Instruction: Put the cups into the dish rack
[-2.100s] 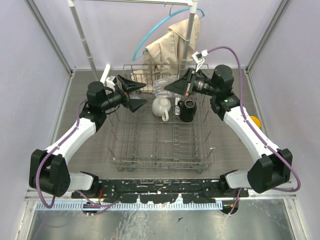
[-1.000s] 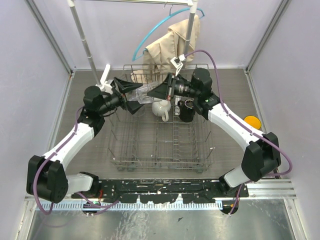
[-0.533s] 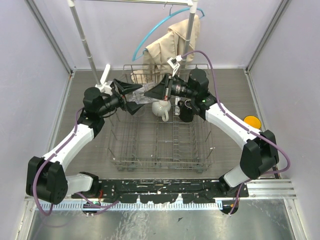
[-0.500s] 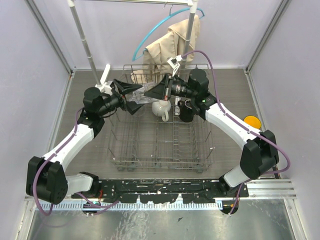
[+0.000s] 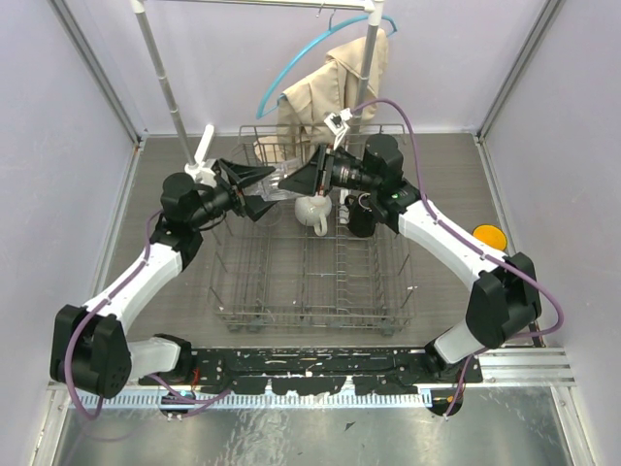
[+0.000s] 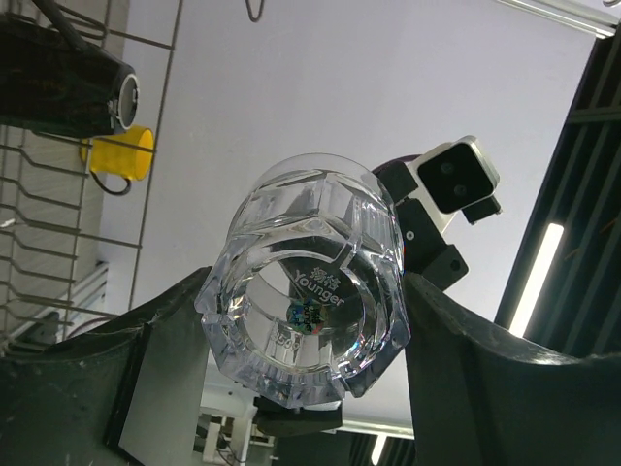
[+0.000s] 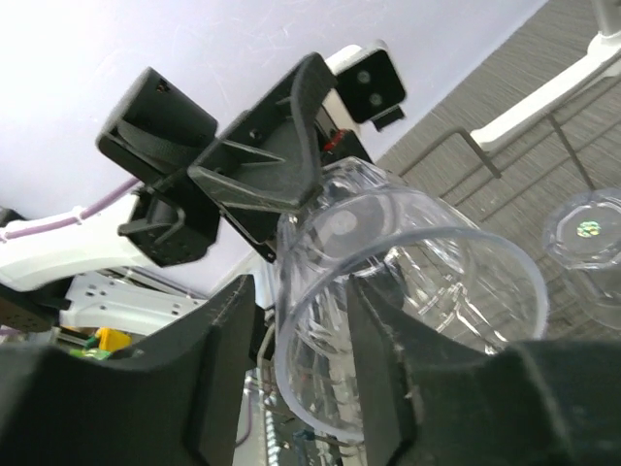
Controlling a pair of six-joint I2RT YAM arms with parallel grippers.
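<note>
- Progress: white mug [image 5: 312,208] and black mug [image 5: 363,216] sit in the far half of the dish rack [image 5: 310,316]. The yellow mug [image 5: 488,236] is out on the table, well to the right.
- Glass [image 5: 281,182] hangs above the rack's far-left part, between both grippers; not yet racked.
- Left gripper [image 6: 306,320]: fingers pressed on the glass's sides.
- Right gripper [image 7: 306,291]: fingers parted, straddling the rim wall with slack.
- Second glass [image 7: 590,248]: base up by the wires; in or out, cannot tell.
- Held glass: clear, thick, faceted base; likely slippery.
</note>
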